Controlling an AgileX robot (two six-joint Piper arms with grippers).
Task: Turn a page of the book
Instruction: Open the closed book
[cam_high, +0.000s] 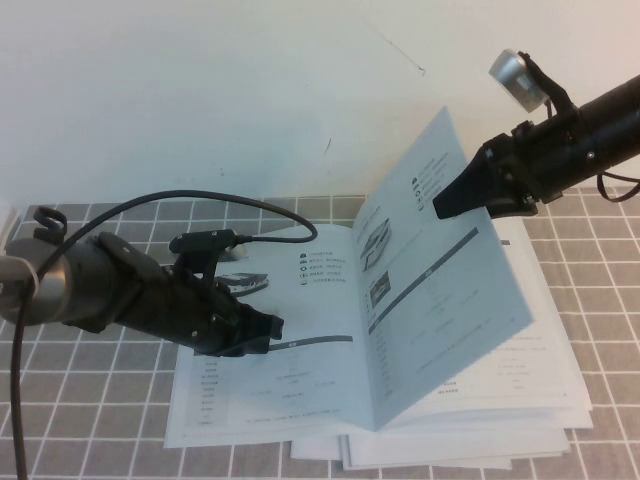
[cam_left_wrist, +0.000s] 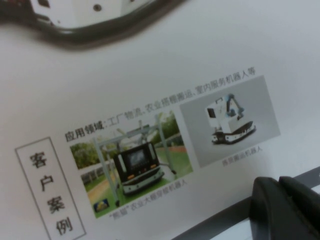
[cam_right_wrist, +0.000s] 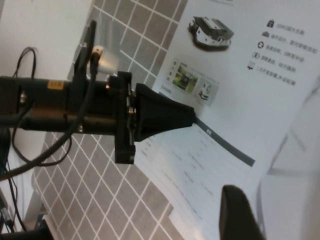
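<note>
An open book (cam_high: 300, 390) lies on the grey checkered mat. My left gripper (cam_high: 272, 328) is shut and rests its tips on the left-hand page, near the dark bar under the pictures; it also shows in the left wrist view (cam_left_wrist: 278, 182) on that page (cam_left_wrist: 150, 75). My right gripper (cam_high: 447, 207) is closing on the upper edge of one page (cam_high: 440, 300), which stands lifted and tilted over the spine. In the right wrist view one finger (cam_right_wrist: 239, 215) shows beside the curled lifted page (cam_right_wrist: 295, 190), with the left arm (cam_right_wrist: 150, 117) on the left-hand page (cam_right_wrist: 240, 65).
The checkered mat (cam_high: 90, 400) covers the table up to a white wall (cam_high: 250, 90). The left arm's black cable (cam_high: 200, 200) loops above the book's far left corner. The book's right-hand pages (cam_high: 540, 370) lie flat under the lifted page.
</note>
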